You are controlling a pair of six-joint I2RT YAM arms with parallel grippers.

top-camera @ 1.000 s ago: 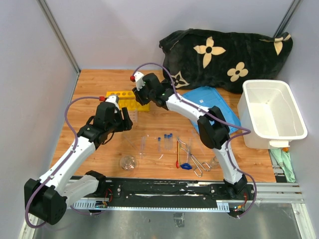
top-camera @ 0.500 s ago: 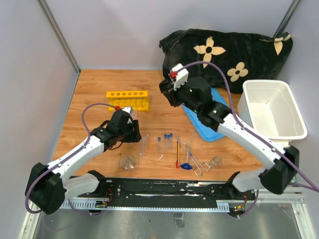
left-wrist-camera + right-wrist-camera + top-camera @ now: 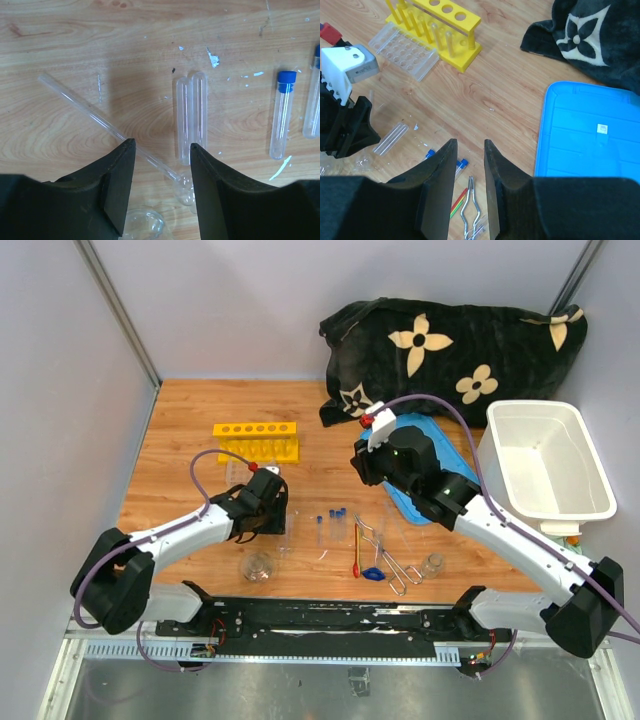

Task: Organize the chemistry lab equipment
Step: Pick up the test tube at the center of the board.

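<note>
Yellow tube rack (image 3: pixel 257 440) stands at the far left of the wooden table (image 3: pixel 180 420). Nearer, blue-capped test tubes (image 3: pixel 320 527), metal tongs (image 3: pixel 468 205) and the red-handled spatula (image 3: pixel 356 558) lie close together. The left gripper (image 3: pixel 161 145) hovers with jaws apart above a thin glass rod (image 3: pixel 90 107), just left of two uncapped tubes (image 3: pixel 192 115), gripping nothing. The right gripper (image 3: pixel 470 142) hangs farther right, its jaws narrowly apart and empty.

Bright, even overhead light, soft shadows; wrist views slightly soft w/ bluish tint.
</note>
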